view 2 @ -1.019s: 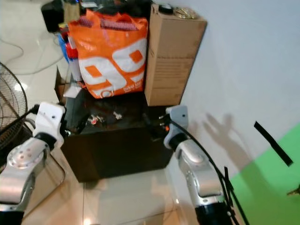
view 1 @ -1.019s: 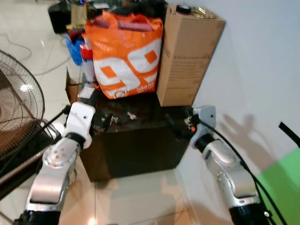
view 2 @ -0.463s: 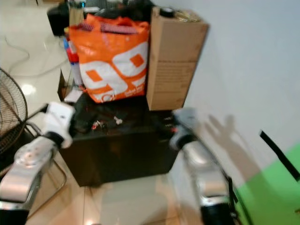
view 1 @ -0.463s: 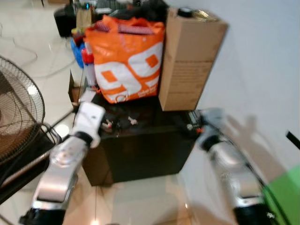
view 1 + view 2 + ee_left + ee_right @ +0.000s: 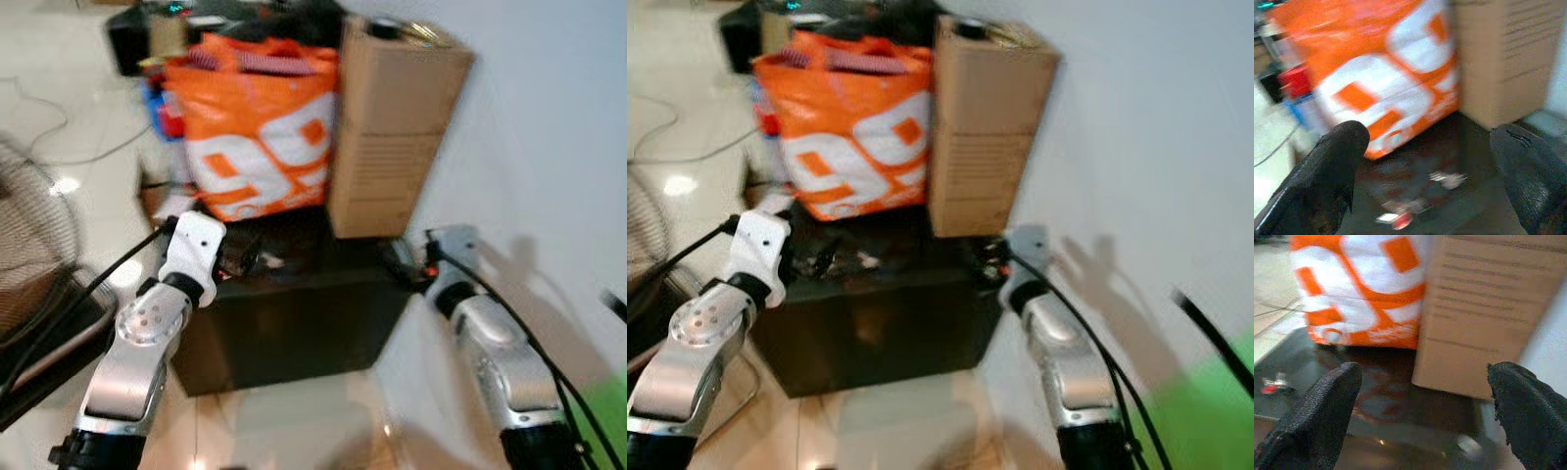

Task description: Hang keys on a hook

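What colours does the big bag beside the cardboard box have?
The bag is orange with large white shapes; the right eye view shows it best.

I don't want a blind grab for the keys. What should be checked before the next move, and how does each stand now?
1. Keys located: ok, small items lying on the dark cabinet top before the orange bag, though blurred.
2. Left gripper open: ok, fingers spread wide, keys between them in its wrist view.
3. Right gripper open and empty: ok, aimed at the cardboard box.
4. Image sharp enough: not ok, motion blur.
5. Hook located: cannot tell.
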Robot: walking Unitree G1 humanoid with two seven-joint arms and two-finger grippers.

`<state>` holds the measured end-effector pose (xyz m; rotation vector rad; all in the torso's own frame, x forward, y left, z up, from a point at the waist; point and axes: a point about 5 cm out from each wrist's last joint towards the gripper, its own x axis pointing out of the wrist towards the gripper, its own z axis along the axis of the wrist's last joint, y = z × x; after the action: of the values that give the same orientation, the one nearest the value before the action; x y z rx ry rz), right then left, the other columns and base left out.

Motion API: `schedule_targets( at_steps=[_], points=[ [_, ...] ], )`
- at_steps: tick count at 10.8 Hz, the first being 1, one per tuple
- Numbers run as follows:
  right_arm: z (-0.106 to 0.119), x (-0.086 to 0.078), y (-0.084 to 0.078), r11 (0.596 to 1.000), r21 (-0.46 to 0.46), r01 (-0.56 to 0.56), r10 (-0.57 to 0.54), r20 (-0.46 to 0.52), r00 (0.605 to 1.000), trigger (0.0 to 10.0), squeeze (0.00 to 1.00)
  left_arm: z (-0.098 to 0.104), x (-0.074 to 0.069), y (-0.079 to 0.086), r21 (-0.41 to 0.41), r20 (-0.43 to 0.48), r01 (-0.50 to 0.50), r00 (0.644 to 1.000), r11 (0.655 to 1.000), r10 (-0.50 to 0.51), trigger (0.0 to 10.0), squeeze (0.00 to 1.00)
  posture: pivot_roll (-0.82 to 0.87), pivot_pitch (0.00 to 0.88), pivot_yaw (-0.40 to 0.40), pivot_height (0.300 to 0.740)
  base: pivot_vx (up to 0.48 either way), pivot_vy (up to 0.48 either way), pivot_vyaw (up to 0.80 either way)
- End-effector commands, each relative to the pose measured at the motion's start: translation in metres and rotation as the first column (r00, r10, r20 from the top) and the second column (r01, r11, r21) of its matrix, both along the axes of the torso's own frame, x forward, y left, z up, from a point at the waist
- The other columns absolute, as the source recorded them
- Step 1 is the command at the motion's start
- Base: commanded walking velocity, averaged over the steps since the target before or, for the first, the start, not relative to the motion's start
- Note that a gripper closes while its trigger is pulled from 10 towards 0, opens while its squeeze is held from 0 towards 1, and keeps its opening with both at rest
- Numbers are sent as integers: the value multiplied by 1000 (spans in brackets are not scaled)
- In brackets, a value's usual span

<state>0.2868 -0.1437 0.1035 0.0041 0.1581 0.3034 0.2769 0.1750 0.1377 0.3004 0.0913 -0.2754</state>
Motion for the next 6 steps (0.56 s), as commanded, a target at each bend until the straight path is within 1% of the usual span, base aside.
schedule_targets(
  at_steps=[1,6],
  points=[
    [4,3,8,1000,-1,-27,27,18,999,10000,1000,1,1,6,6,4,-21,1000,1000,21,10000,0,49,0,-56,740,307,0,800],
    [3,5,7,1000,-17,-13,13,18,1000,10000,1000,2,3,6,9,9,-20,1000,1000,20,10000,0,52,0,-59,740,306,0,0]
  ],
)
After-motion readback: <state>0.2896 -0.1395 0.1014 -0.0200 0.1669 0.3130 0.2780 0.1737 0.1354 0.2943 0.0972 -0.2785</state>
